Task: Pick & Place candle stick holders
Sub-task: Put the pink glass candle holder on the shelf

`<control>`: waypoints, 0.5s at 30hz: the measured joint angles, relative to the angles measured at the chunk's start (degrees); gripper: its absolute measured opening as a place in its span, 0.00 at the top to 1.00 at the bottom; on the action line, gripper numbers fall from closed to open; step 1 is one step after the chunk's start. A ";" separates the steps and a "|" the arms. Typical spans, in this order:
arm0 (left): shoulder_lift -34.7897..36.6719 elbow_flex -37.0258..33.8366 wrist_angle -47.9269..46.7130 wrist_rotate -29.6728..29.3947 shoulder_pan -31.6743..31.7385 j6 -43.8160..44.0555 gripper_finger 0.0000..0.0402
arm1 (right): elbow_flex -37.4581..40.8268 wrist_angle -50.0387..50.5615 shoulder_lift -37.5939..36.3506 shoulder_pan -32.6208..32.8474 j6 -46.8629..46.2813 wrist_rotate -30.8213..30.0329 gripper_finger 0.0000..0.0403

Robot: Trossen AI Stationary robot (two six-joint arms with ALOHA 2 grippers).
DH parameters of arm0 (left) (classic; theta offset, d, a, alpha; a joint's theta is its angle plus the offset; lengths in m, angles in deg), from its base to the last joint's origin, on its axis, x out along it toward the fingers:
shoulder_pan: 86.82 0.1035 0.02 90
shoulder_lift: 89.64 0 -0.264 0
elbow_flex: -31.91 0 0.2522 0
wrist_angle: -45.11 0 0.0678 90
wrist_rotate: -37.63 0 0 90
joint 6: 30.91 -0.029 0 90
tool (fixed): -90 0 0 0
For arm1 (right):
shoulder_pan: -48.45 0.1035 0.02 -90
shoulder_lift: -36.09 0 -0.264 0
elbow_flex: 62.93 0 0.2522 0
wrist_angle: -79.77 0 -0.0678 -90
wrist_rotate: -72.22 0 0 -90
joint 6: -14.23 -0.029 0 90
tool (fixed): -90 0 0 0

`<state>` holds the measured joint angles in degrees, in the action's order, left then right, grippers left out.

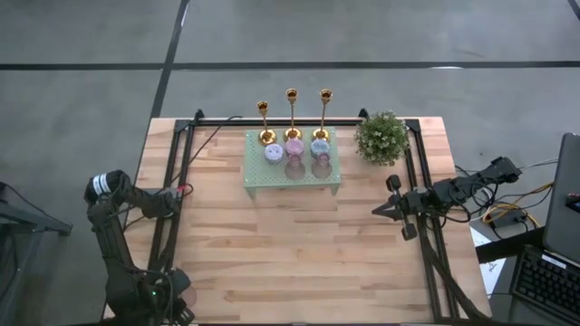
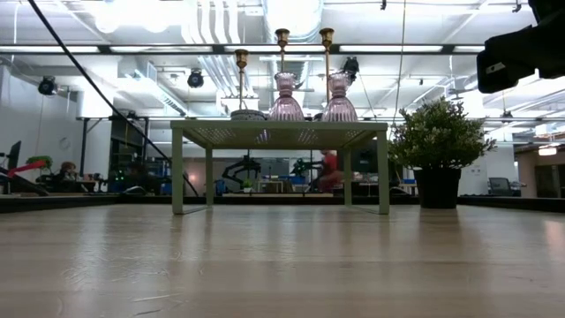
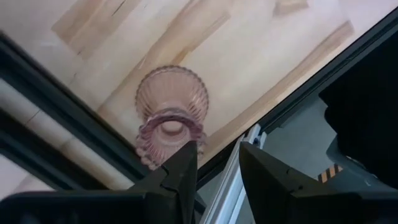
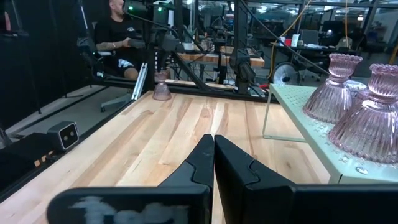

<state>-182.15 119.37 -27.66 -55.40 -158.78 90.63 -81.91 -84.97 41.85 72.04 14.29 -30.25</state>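
Note:
A pink ribbed glass candle stick holder stands upright on the wood at the table's near left corner, close to a black rail; the right wrist view shows it too. My left gripper hangs just above it, pointing down and open, with nothing between the fingers; the holder lies off to one finger's side. Three gold candlesticks and several small holders stand on the pale green stand. My right gripper waits shut and level at the table's right side. My left gripper comes at the pink holder from above. One fingertip overlaps the holder's scalloped top rim in the wrist view, but I cannot tell whether it touches. The holder stands upright with its base on the table.
A potted plant stands right of the stand at the back. Black rails run along the table's left and right sides. Bare wood fills the middle and front. A person sits beyond the table's left side.

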 joint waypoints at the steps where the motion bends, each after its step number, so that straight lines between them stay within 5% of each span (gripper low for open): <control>1: 0.00 0.01 -0.07 0.36 0.00 0.23 0.70 | 0.00 0.00 0.00 0.00 0.02 0.00 0.98; 15: -0.07 -3.16 1.64 1.23 0.43 1.75 0.70 | 0.00 0.00 0.02 -0.02 0.02 0.00 0.98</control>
<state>-182.21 116.22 -26.02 -54.17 -158.35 92.38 -81.91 -84.97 41.87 72.02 14.31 -30.25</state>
